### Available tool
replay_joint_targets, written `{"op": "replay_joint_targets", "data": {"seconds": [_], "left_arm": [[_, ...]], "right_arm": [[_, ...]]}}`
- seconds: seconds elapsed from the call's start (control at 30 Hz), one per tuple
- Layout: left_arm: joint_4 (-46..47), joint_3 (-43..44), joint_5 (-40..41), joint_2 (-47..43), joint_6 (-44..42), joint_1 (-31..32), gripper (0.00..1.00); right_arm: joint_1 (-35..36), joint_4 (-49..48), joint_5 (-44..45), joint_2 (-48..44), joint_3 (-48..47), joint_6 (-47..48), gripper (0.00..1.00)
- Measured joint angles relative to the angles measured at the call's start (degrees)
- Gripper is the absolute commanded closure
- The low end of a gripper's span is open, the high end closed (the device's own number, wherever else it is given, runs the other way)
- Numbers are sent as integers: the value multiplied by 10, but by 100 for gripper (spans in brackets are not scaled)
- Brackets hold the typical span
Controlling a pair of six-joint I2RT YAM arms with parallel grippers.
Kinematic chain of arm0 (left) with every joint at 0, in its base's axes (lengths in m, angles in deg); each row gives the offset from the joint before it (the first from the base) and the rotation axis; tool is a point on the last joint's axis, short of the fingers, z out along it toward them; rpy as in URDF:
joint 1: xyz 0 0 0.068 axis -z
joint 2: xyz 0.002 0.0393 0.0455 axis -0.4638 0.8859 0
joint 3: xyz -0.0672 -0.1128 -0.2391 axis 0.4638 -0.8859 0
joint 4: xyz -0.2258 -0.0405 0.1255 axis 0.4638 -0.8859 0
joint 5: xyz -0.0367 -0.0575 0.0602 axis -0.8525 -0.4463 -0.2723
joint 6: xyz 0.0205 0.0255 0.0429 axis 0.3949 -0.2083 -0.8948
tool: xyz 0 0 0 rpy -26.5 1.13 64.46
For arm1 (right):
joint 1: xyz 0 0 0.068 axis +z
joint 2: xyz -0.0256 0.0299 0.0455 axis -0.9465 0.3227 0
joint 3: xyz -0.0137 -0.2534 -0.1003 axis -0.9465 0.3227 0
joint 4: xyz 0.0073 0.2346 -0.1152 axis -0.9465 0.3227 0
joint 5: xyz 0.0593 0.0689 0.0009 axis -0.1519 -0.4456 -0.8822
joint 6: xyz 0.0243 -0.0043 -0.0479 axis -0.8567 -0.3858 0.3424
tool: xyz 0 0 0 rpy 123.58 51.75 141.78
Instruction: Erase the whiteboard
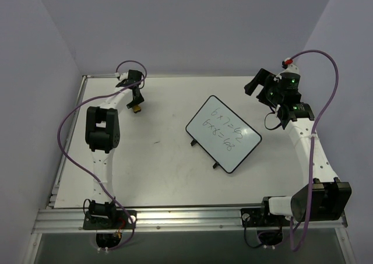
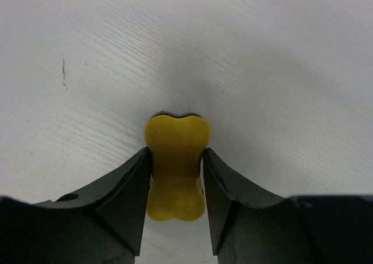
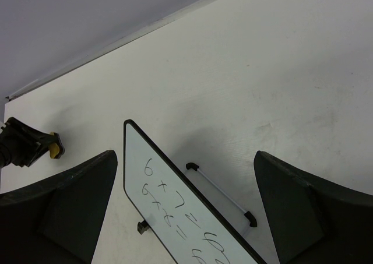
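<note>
The whiteboard (image 1: pixel 223 133) stands on small black feet at the table's middle, turned diagonally, with two lines of dark handwritten sums on it. It also shows in the right wrist view (image 3: pixel 175 206). My left gripper (image 1: pixel 136 105) is at the far left of the table, shut on the yellow eraser block (image 2: pixel 176 168), which rests against the table surface. The eraser also shows small in the right wrist view (image 3: pixel 55 147). My right gripper (image 1: pixel 260 88) is open and empty, raised above the table to the right of and beyond the whiteboard.
The white table (image 1: pixel 157 165) is walled by purple panels at the back and sides. A metal rail (image 1: pixel 186 217) runs along the near edge by the arm bases. Purple cables loop from both arms.
</note>
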Motion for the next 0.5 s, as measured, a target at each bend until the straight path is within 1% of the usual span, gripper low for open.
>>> {"op": "replay_joint_targets", "data": {"seconds": [0.1, 0.17, 0.23, 0.27, 0.3, 0.33, 0.37, 0.5], "left_arm": [[0, -1, 0, 0, 0, 1, 56], [2, -3, 2, 0, 0, 2, 62], [9, -12, 3, -6, 2, 3, 71], [10, -19, 3, -9, 2, 3, 77], [10, -26, 3, -14, 0, 4, 90], [9, -30, 2, -17, -1, 4, 96], [9, -32, 2, -20, -1, 4, 98], [12, -36, -1, -31, -7, 4, 98]], "right_arm": [[0, 0, 0, 0, 0, 0, 0], [0, 0, 0, 0, 0, 0, 0], [0, 0, 0, 0, 0, 0, 0], [0, 0, 0, 0, 0, 0, 0], [0, 0, 0, 0, 0, 0, 0], [0, 0, 0, 0, 0, 0, 0], [0, 0, 0, 0, 0, 0, 0], [0, 0, 0, 2, 0, 0, 0]]}}
